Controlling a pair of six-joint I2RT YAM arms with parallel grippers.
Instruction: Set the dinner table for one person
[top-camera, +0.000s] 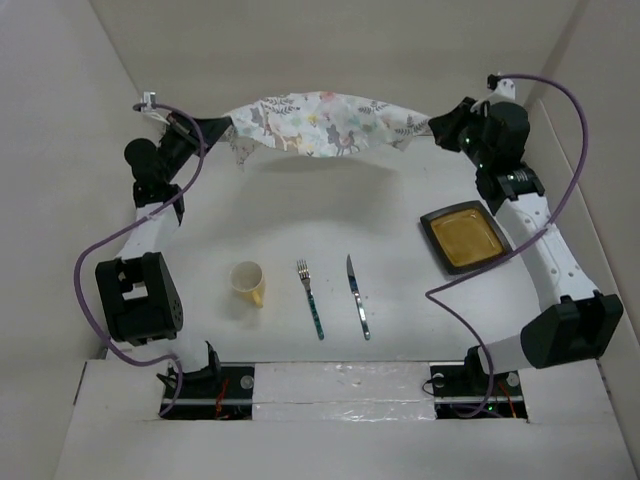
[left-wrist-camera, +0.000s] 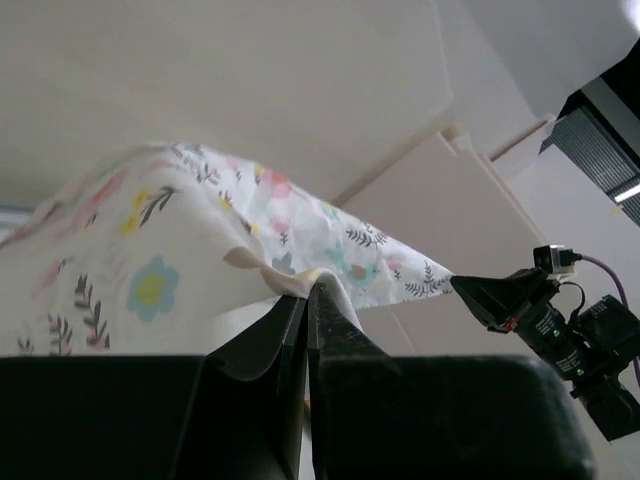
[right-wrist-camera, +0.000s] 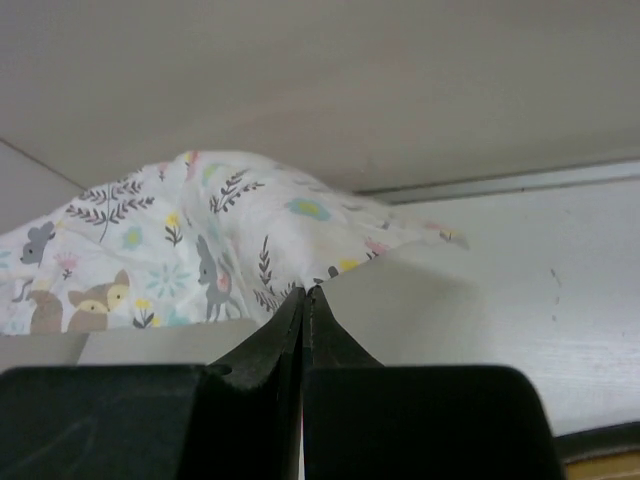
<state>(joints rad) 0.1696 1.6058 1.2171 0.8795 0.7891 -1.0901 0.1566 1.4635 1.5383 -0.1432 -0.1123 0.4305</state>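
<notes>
A pastel cloth (top-camera: 318, 125) printed with animals and leaves hangs stretched in the air over the far part of the white dinner table (top-camera: 300, 215). My left gripper (top-camera: 226, 128) is shut on its left corner, my right gripper (top-camera: 432, 124) on its right corner. In the left wrist view the cloth (left-wrist-camera: 180, 250) folds over the tips of the left gripper (left-wrist-camera: 308, 288). In the right wrist view the cloth (right-wrist-camera: 180, 260) is pinched at the tips of the right gripper (right-wrist-camera: 304, 290).
On the table are an upright yellow cup (top-camera: 249, 283), a fork (top-camera: 310, 298) with a teal handle, a knife (top-camera: 358, 297) and a dark square plate (top-camera: 466, 236) with a yellow centre. White walls enclose the table.
</notes>
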